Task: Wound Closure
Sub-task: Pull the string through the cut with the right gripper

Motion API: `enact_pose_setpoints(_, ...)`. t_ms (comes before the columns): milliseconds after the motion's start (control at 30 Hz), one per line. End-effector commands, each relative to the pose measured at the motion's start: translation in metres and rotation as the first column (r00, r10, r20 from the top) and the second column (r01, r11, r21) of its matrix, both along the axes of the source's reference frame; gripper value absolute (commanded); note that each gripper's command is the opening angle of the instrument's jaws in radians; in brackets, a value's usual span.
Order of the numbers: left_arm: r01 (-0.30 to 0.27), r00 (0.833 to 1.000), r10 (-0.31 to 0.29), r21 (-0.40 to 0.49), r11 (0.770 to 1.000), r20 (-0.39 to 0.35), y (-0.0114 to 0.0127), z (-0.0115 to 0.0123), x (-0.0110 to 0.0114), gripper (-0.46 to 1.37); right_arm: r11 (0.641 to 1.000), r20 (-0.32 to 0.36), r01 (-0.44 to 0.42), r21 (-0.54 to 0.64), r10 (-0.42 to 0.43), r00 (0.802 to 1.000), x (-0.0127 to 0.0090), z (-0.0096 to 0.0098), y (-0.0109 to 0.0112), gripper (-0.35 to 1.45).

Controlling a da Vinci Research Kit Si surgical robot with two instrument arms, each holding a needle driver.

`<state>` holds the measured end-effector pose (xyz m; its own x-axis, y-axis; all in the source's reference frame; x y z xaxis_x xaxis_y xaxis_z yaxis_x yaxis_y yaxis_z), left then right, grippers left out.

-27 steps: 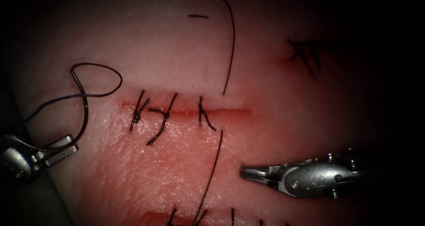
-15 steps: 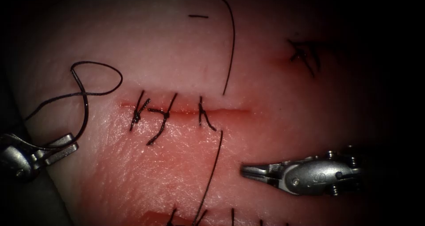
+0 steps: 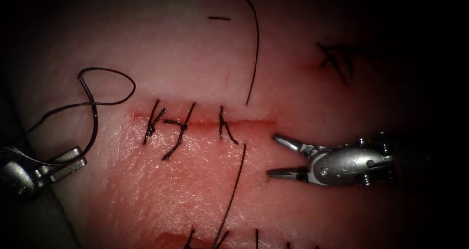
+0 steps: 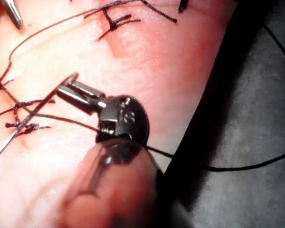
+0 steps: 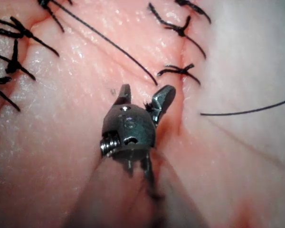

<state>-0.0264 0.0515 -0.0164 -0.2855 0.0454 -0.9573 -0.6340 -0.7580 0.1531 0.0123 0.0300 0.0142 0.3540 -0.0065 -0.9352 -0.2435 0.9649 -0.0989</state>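
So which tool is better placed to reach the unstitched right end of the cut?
Right, probably. The right tool hangs open and empty just beside that end of the cut. The left tool sits far left, shut on the needle.

Surgical training bench in a lab: a slab of tissue (image 3: 195, 180) is lying on a dark bench surface (image 4: 256, 142), its cut (image 3: 205, 123) carrying black practice stitches (image 3: 181, 127), with more stitches (image 3: 337, 58) sitting at 2 o'clock.
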Motion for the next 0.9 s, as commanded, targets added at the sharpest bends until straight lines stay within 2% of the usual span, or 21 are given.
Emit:
enact_pose_setpoints(33,-0.004,1.0,0.004,0.001,1.0,0.001,0.0,0.0,0.0001,-0.35,1.0,0.004,-0.001,-0.001,0.001,1.0,0.0003,0.0003,0.0,1.25)
enact_pose_setpoints(200,-0.005,1.0,0.005,0.0,1.0,0.001,-0.0001,0.0,0.0001,-0.35,1.0,-0.009,0.006,-0.012,-0.006,1.0,0.0016,0.0012,-0.0003,1.2)
enact_pose_setpoints(333,-0.006,1.0,0.006,0.0,1.0,0.001,-0.0001,0.0,0.0002,-0.35,1.0,-0.02,0.009,-0.023,-0.01,1.0,0.0027,0.0018,-0.001,1.09)
enact_pose_setpoints(467,-0.007,1.0,0.007,0.0,1.0,0.002,-0.0001,0.0,0.0004,-0.35,0.999,-0.026,0.022,-0.025,-0.023,0.999,0.0038,0.0021,-0.0016,1.08)
enact_pose_setpoints(633,-0.007,1.0,0.007,0.0,1.0,0.002,-0.0001,0.0,0.0005,-0.35,0.999,-0.025,0.027,-0.024,-0.027,0.999,0.0043,0.0022,-0.0018,1.04)
enact_pose_setpoints(700,-0.008,1.0,0.008,0.0,1.0,0.002,-0.0002,-0.0001,0.0005,-0.35,0.999,-0.025,0.031,-0.023,-0.032,0.999,0.0044,0.0022,-0.0018,0.96)
enact_pose_setpoints(767,-0.008,1.0,0.008,0.0,1.0,0.003,-0.0002,-0.0001,0.0006,-0.35,0.999,-0.02,0.048,-0.016,-0.048,0.999,0.0044,0.0022,-0.002,0.63)
enact_pose_setpoints(800,-0.008,1.0,0.008,0.0,1.0,0.003,-0.0002,-0.0001,0.0006,-0.35,0.998,-0.019,0.065,-0.009,-0.065,0.998,0.0044,0.0021,-0.0021,0.2)
enact_pose_setpoints(833,-0.008,1.0,0.008,0.0,1.0,0.003,-0.0002,-0.0001,0.0006,-0.35,0.996,-0.019,0.086,-0.002,-0.086,0.996,0.0044,0.0021,-0.0022,-0.32)
enact_pose_setpoints(900,-0.008,1.0,0.008,0.0,1.0,0.003,-0.0002,-0.0001,0.0006,-0.35,0.994,-0.009,0.112,-0.002,-0.112,0.994,0.0045,0.002,-0.0025,-0.35)
